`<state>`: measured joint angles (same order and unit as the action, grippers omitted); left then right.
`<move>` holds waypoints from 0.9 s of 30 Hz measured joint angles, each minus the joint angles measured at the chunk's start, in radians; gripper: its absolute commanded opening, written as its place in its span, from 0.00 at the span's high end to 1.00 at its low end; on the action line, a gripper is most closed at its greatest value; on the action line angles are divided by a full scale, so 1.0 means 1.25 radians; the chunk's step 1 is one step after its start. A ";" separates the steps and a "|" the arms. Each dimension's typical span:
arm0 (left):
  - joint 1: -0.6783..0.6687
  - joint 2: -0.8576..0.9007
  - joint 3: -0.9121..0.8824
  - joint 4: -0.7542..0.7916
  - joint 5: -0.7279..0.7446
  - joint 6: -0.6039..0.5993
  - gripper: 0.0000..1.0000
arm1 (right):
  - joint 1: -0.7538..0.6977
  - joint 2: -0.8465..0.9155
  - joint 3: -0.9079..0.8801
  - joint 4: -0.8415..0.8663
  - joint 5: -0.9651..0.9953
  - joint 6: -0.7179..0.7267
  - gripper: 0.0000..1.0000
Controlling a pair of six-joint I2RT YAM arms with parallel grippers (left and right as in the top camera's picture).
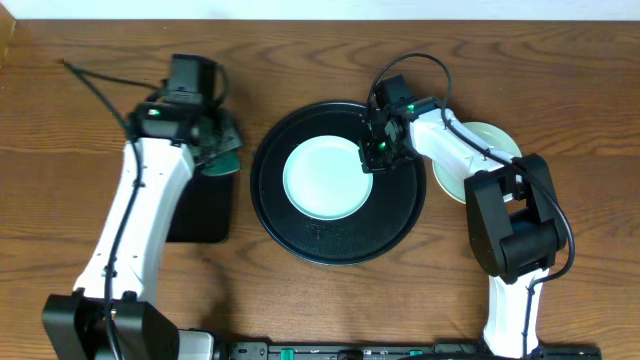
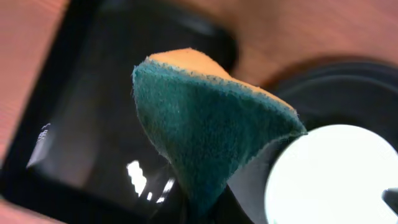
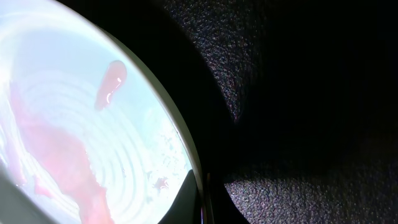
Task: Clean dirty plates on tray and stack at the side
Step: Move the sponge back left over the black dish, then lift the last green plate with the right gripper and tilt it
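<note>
Brown wood-grain table [image 1: 80,120]. L gripper [image 1: 222,150] clamps green sponge [image 2: 205,124]; R gripper [image 1: 378,152] pinches rim of pale mint round plate [image 1: 320,185] in large round black tray [image 1: 300,235].

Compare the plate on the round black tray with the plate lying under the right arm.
The tray plate is pale mint-blue; the side plate looks pale yellow. The tray plate sits inside the round black tray; the side plate lies on the bare table. The tray plate carries red smears in the right wrist view; the side plate's visible part shows none, though the right arm covers much of it. Both are round and lie flat.
</note>
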<state>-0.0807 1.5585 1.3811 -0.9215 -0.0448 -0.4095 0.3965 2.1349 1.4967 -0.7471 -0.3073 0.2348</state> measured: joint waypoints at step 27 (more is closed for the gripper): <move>0.384 -0.005 0.000 -0.068 -0.008 0.035 0.93 | 0.223 -0.052 0.165 0.161 0.272 -0.010 0.99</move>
<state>0.3992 1.5520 1.3811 -1.0065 -0.0547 -0.3656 0.6754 2.0697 1.7031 -0.5457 0.0322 0.2226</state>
